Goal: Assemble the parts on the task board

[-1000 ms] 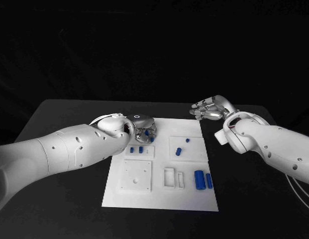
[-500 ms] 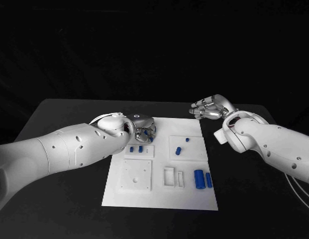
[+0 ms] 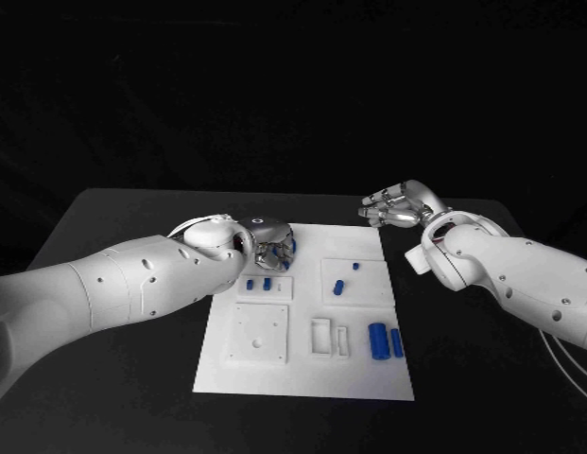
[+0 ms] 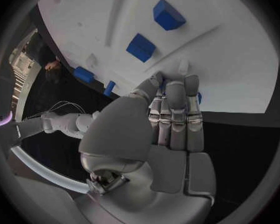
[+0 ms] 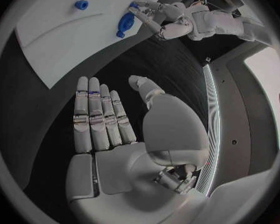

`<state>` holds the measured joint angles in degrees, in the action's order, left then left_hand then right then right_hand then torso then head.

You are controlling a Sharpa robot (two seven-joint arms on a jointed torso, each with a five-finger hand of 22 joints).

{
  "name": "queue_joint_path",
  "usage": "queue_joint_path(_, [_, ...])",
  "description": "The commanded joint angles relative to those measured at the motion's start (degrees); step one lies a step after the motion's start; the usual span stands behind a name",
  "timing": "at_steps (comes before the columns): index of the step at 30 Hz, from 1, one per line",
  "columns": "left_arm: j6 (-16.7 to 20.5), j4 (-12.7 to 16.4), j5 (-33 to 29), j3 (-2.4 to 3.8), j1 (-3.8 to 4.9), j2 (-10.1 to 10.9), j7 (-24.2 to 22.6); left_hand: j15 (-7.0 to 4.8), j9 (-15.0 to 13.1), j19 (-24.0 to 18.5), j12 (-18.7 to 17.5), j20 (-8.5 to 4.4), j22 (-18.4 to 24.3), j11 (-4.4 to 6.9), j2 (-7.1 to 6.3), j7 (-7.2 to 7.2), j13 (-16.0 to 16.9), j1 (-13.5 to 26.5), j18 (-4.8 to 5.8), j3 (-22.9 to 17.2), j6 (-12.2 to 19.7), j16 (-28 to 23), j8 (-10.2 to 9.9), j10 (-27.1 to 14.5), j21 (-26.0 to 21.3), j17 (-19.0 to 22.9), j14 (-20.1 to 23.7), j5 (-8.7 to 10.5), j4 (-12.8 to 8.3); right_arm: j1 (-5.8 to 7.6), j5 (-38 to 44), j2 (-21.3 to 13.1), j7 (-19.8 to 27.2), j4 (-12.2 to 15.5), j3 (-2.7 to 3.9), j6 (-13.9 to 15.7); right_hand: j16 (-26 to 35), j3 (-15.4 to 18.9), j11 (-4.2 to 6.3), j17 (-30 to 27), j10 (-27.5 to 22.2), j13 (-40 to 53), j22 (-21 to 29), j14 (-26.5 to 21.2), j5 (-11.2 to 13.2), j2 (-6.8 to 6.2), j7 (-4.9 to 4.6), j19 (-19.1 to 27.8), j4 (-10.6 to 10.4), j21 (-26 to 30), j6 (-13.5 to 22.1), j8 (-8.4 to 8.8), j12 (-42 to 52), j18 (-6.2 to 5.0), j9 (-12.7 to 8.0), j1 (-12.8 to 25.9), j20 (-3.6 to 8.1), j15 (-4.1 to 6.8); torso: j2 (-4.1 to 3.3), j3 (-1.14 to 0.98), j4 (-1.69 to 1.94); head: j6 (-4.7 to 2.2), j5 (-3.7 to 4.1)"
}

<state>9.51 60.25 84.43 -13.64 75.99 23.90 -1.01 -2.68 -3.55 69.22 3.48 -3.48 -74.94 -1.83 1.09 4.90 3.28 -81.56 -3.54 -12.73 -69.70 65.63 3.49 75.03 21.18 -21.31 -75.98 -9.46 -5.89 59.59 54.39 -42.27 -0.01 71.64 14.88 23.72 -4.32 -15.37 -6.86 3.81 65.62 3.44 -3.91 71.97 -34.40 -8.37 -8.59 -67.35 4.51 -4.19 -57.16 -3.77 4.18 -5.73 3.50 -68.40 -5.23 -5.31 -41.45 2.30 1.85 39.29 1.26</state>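
A white task board (image 3: 307, 364) is laid flat in the middle of a black table (image 3: 129, 284). Small blue parts are spread over it: two short pieces (image 3: 258, 283) near its left edge, two more (image 3: 345, 276) in a raised panel at the far right, and two long cylinders (image 3: 385, 341) side by side toward the right. The left hand (image 3: 273, 244) is held low over the board's far left corner, its fingers (image 4: 176, 109) pressed together, a sliver of blue seen at the fingertips; it seems to be gripping a blue part. The right hand (image 3: 400, 208) is held above bare table beyond the board's far right corner, fingers (image 5: 99, 117) straight and empty.
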Motion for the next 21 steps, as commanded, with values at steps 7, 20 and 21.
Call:
queue_joint_path(7, [4.4, 1.5, -1.6, 0.05, -0.16, 1.2, 0.0, -0.17, -0.2, 0.2, -0.2, -0.36, -1.3, 0.16, 0.44, 0.08, 0.1, 0.2, -1.32, -1.0, -0.9, 0.5, 0.1, 1.2, 1.9, -0.3, -1.1, -0.24, -1.5, -0.02, 0.1, 0.1, 0.7, 0.0, 0.03, -0.7, 0.2, -0.2, -0.01, -0.1, -0.4, -0.1, 0.1, -0.6, -0.3, -0.01, -0.13, 0.4, 0.0, 0.2, 0.1, 0.25, -0.2, -0.52, 0.0, 0.4, 0.14, 0.01, 0.09, 0.04, 0.06, -0.28, -0.20])
queue_joint_path(20, [5.8, 8.3, -7.7, 2.15, -0.10, 6.6, 0.6, -0.31, -0.2, 0.1, -0.1, -0.48, -1.2, 0.28, 0.35, -0.04, 0.1, 0.7, -1.19, -1.0, -1.2, 0.3, 0.2, 1.4, 2.3, -0.3, -1.2, 0.00, -1.5, -0.02, 0.1, -0.2, 0.7, 0.0, 0.03, -0.7, 0.2, -0.3, 0.00, -0.1, -0.4, -0.1, 0.1, -0.6, -0.4, 0.02, -0.12, 0.4, 0.0, 0.2, 0.0, 0.24, -0.2, -0.52, 0.0, 0.6, 0.13, 0.02, 0.07, 0.01, 0.13, -0.43, -0.39])
queue_joint_path(21, [5.7, 9.0, -8.1, 2.33, -0.09, 7.1, 0.8, -0.34, -0.2, 0.1, -0.1, -0.51, -1.2, 0.31, 0.37, -0.05, 0.1, 0.7, -1.15, -0.9, -1.3, 0.3, 0.2, 1.5, 2.3, -0.3, -1.2, 0.09, -1.4, -0.02, 0.1, -0.2, 0.7, 0.0, 0.03, -0.8, 0.2, -0.4, 0.00, -0.1, -0.4, -0.1, 0.1, -0.6, -0.4, 0.02, -0.12, 0.4, 0.1, 0.2, 0.0, 0.25, -0.2, -0.52, 0.0, 0.6, 0.14, 0.01, 0.10, 0.01, 0.15, -0.40, -0.42])
